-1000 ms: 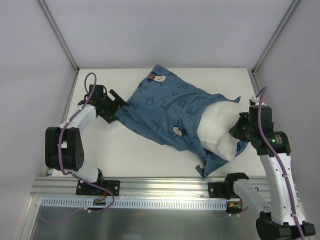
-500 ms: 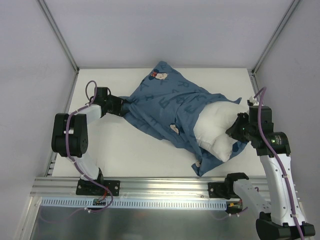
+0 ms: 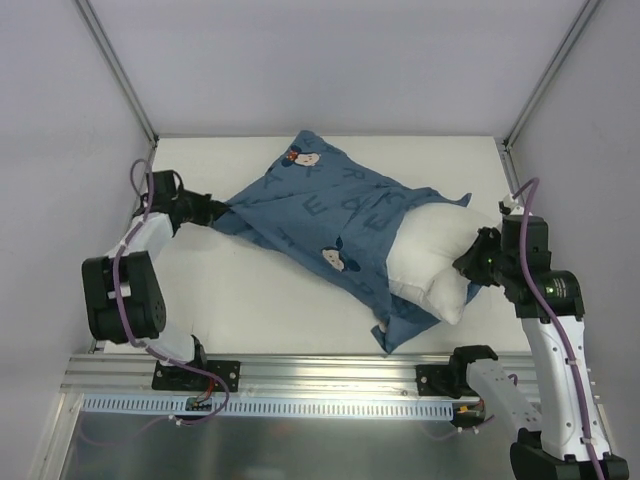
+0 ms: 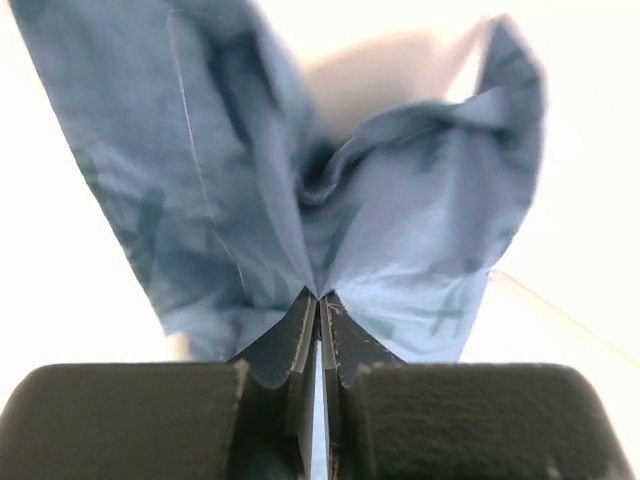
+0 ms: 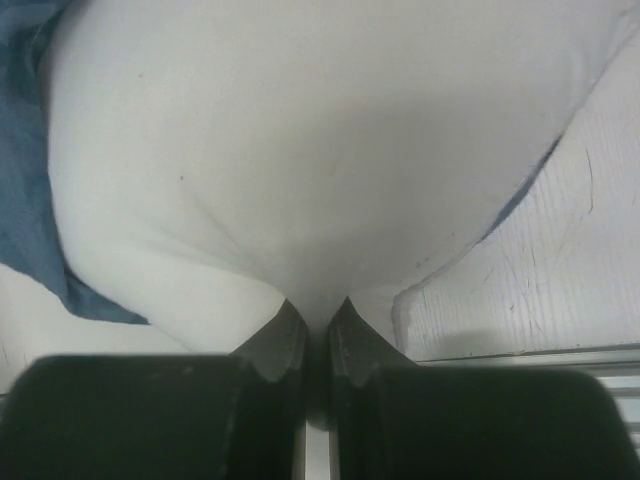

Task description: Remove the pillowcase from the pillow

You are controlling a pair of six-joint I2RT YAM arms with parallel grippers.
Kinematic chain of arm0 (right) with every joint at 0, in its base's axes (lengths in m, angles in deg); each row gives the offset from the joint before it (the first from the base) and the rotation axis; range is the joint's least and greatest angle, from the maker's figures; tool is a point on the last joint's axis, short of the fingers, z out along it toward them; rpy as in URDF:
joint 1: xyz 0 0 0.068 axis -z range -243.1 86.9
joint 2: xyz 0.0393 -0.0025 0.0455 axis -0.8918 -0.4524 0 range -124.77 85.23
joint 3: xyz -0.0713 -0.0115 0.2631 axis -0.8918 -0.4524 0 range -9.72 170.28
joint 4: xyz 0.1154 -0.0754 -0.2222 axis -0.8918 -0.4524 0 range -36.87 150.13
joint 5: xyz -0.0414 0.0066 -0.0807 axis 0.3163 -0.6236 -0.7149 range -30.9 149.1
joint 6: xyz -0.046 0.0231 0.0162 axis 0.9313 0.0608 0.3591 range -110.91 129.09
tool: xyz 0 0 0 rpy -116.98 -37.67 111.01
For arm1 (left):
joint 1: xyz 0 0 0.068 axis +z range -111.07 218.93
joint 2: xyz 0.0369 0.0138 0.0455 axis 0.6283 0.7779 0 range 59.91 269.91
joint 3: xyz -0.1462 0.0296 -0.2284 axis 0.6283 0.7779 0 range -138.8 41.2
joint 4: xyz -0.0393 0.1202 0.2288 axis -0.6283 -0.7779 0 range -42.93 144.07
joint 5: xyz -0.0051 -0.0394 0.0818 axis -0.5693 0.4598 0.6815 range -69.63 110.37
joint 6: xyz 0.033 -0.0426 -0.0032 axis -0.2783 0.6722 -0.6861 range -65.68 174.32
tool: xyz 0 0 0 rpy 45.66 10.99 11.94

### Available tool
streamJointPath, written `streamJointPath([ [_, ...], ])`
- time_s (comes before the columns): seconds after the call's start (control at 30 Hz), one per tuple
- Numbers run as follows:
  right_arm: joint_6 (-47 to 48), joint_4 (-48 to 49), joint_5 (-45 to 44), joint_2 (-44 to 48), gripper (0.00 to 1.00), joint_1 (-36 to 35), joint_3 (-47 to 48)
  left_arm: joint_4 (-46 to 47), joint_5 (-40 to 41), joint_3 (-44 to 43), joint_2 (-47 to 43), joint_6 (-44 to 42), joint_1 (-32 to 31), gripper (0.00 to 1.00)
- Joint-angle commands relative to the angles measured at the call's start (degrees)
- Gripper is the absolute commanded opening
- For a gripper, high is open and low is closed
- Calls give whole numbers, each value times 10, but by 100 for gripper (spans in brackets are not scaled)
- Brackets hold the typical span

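White table (image 3: 270,310) below: my left tool (image 4: 318,298) is closed on the limp pillowcase (image 3: 320,205) corner, and my right tool (image 5: 315,305) is clamped on the squashy pillow (image 3: 437,250) end. Both look light and soft, so I'd keep to corners and seams.

We overlooked the whole worktop (image 3: 270,300) from above; wrist views sat close on its pillowcase (image 4: 250,200) and pillow (image 5: 320,150).

Both bases at near edge. The left arm (image 3: 140,240) is folded at the elbow by its base, forearm running forward along the left side, wrist turned inward to the right. The left gripper (image 3: 213,213) has its jaws closed, tips pinching a fold of the pillowcase (image 4: 400,250). The right arm (image 3: 555,330) stands steeply, wrist bent left. The right gripper (image 3: 470,262) has its jaws closed, tips nipping the pillow (image 5: 300,150).
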Motion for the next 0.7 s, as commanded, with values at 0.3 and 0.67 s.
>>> streamJointPath([
  [0.3,-36,8,-143,54,1,92,38,-174,28,41,-234,-155,257,0],
  [0.67,-29,-32,-103,104,34,92,-80,-213,-13,74,-308,-245,249,75],
])
